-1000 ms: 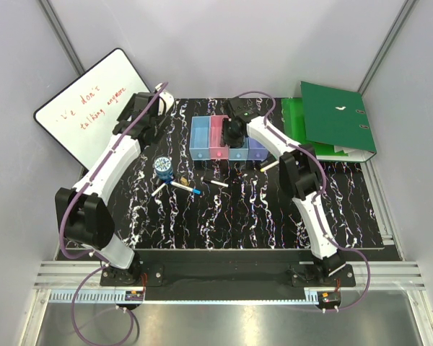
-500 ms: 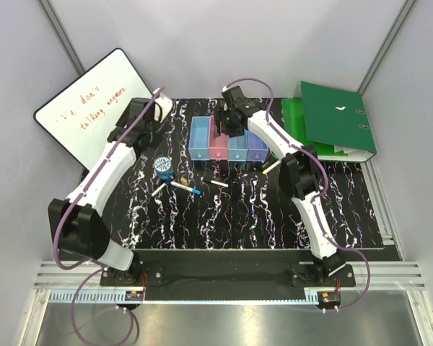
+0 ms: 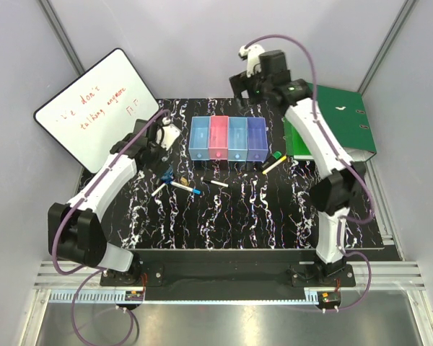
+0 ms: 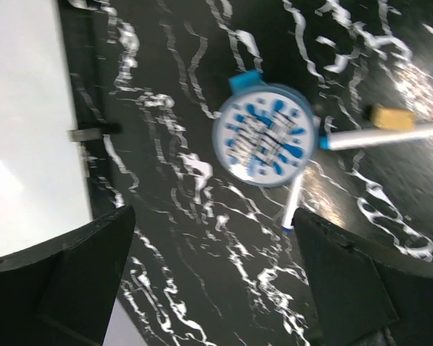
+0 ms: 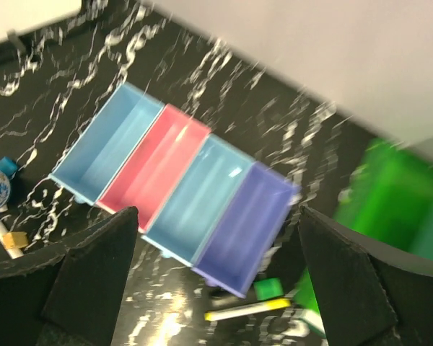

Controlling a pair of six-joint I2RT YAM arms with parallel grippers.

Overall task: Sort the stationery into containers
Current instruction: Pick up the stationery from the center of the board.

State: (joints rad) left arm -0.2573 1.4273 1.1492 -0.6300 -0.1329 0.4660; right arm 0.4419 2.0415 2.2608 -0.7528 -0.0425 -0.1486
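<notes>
The containers [image 3: 227,138] stand in a row at the table's back middle: blue [image 5: 105,148], pink [image 5: 155,166], light blue [image 5: 202,198] and purple [image 5: 249,223]. Nothing lies inside. My right gripper [image 3: 244,85] hangs open high behind them, holding nothing. A yellow highlighter [image 5: 249,310] and a black object with a green end lie just right of the purple bin. My left gripper [image 4: 213,288] is open and empty, low over the table. Just ahead of its fingers lies the round blue roll [image 4: 265,135]. White markers [image 3: 186,188] lie near the roll; one [image 4: 386,135] touches its edge.
A whiteboard [image 3: 94,108] with red writing leans at the back left, close to my left gripper. Green ring binders [image 3: 335,122] are stacked at the back right. A small yellow block [image 4: 390,115] sits by the markers. Another marker [image 3: 219,183] lies mid-table.
My right gripper has lifted up and back from the bins and opened wide. My left gripper has come forward and down from the back left toward the blue roll.
</notes>
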